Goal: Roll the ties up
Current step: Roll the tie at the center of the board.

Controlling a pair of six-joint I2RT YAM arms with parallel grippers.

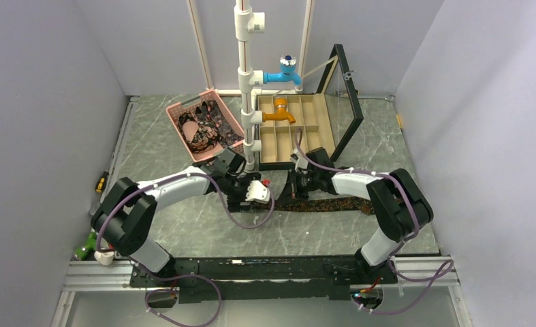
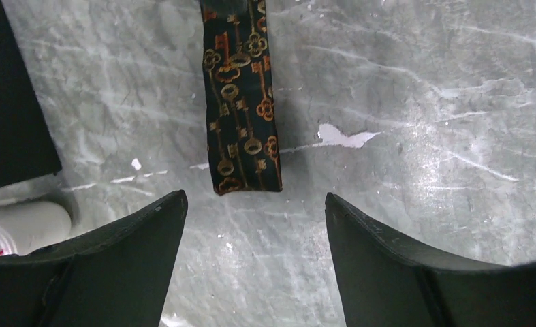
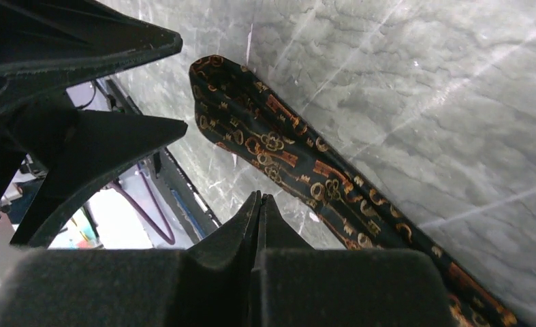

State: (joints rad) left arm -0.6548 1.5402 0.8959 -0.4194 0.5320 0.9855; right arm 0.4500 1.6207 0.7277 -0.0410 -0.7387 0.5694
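One tie [image 1: 329, 204], dark with a gold and orange key pattern, lies flat across the table's middle. Its cut end [image 2: 246, 178] rests just ahead of my left gripper [image 2: 255, 204], which is open with only bare table between its fingers. My right gripper [image 3: 260, 197] is shut with nothing in it, its tips hovering beside the same tie [image 3: 299, 160]. In the top view the left gripper [image 1: 273, 196] and right gripper [image 1: 295, 189] face each other over the tie's left end. More patterned ties [image 1: 207, 126] are piled in the pink basket [image 1: 181, 109].
A wooden compartment box [image 1: 312, 133] with its glass lid [image 1: 350, 102] raised stands at the back. A white pipe stand [image 1: 248, 88] carries a blue tap [image 1: 285, 71] and an orange tap [image 1: 282, 112]. The box's dark wall [image 2: 13, 116] is close on the left gripper's left.
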